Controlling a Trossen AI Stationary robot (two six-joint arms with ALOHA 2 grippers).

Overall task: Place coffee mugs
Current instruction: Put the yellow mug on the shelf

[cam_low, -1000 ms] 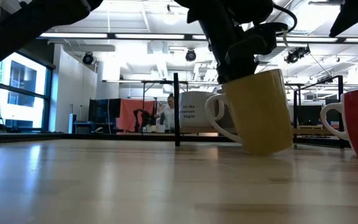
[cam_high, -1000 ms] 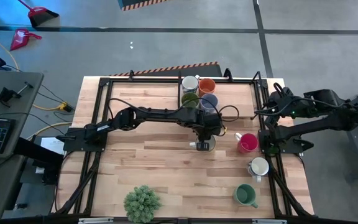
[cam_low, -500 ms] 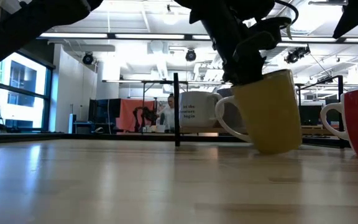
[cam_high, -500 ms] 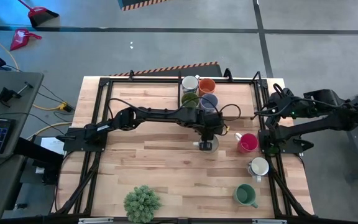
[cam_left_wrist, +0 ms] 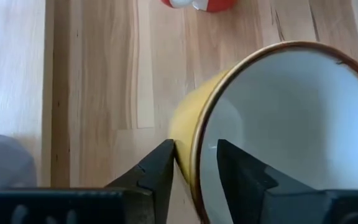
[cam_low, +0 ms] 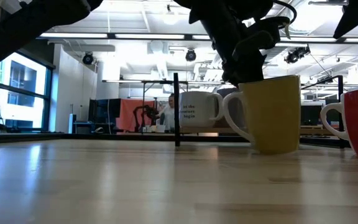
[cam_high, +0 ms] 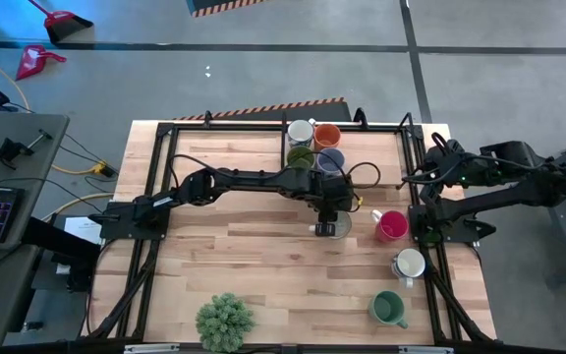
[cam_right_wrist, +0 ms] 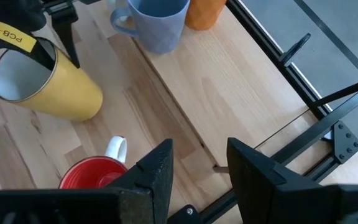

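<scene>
The left gripper (cam_high: pixel 328 218) hung over the middle of the table (cam_high: pixel 234 256), its two dark fingers (cam_left_wrist: pixel 157 168) straddling the rim of a yellow mug (cam_low: pixel 272 115) — one finger outside the wall, one inside the white interior. In the left wrist view a thin gap showed beside the wall on each side, so the jaws stood slightly parted around the rim rather than pinching it. In the low view the yellow mug stood upright with its base on the wood, handle turned toward the white lettered mug (cam_low: pixel 196 110) behind it.

Just beyond it, at the far edge of the table, four mugs clustered together: a white mug (cam_high: pixel 301 131), an orange mug (cam_high: pixel 327 137), an olive green mug (cam_high: pixel 301 156) and a blue-grey mug (cam_high: pixel 331 160). To the right of the yellow mug sat a red mug (cam_high: pixel 392 225), with another white mug (cam_high: pixel 410 264) nearer the front and a dark green mug (cam_high: pixel 388 308) nearer still. A potted plant (cam_high: pixel 225 321) stood at the front edge.

The right gripper (cam_right_wrist: pixel 197 165) waited at the table's right side — its fingers spread, holding nothing
</scene>
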